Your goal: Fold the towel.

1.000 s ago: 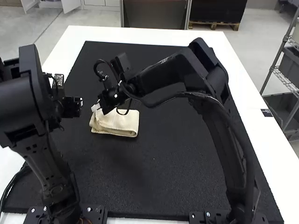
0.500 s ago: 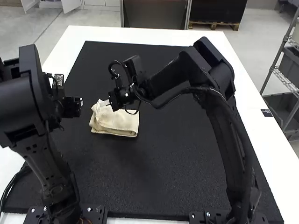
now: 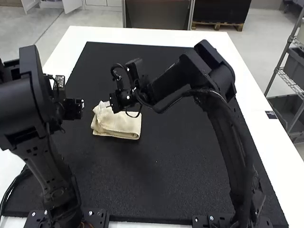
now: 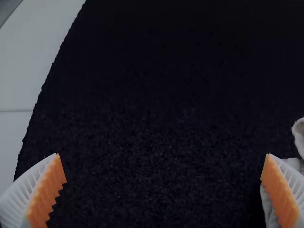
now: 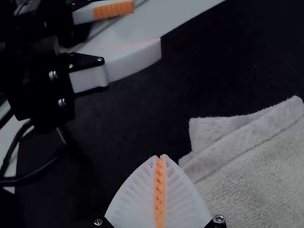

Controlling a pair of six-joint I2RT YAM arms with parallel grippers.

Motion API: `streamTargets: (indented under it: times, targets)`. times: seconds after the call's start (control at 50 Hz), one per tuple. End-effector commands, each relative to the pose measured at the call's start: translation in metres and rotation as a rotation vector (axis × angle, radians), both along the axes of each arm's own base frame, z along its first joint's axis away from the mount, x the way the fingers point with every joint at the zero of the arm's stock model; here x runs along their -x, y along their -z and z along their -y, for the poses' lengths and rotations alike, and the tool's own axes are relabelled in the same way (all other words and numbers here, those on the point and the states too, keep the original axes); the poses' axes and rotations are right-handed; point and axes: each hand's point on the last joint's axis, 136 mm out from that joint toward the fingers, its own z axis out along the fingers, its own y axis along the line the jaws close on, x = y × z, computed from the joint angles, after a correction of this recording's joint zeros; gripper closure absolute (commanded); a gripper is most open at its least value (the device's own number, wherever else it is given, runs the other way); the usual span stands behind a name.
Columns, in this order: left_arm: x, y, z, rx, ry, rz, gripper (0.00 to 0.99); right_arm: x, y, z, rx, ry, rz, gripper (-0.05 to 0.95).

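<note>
Nubby matt cloth towel (image 5: 266, 175) beside the right gripper (image 3: 109, 105), rough matt mat (image 3: 190, 137) beneath it, ribbed fingers (image 5: 133, 199) probably of plastic, glinting metal screw (image 5: 219, 219) at their base, smooth table (image 3: 142, 35) farther out.

High behind me, one view faces forward and down over the towel (image 3: 124, 125); my wrist views look down close beside it; all three share it.
</note>
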Motion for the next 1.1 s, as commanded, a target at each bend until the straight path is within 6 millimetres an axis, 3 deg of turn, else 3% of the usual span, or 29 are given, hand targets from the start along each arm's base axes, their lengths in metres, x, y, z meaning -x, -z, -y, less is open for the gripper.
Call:
streamTargets:
  times: [0.0,0.24,1.08]
  targets:
    - [0.002,0.002,0.000,0.013,0.002,0.001,0.030,-0.001,0.004,0.000,-0.015,-0.011,-0.023,0.92]
    - [0.001,0.002,0.002,0.017,0.010,0.000,0.030,-0.004,0.006,-0.003,-0.043,-0.015,-0.017,0.92]
    - [0.000,0.001,0.004,0.023,0.014,0.005,0.030,-0.020,0.045,0.002,-0.080,0.011,-0.053,0.92]
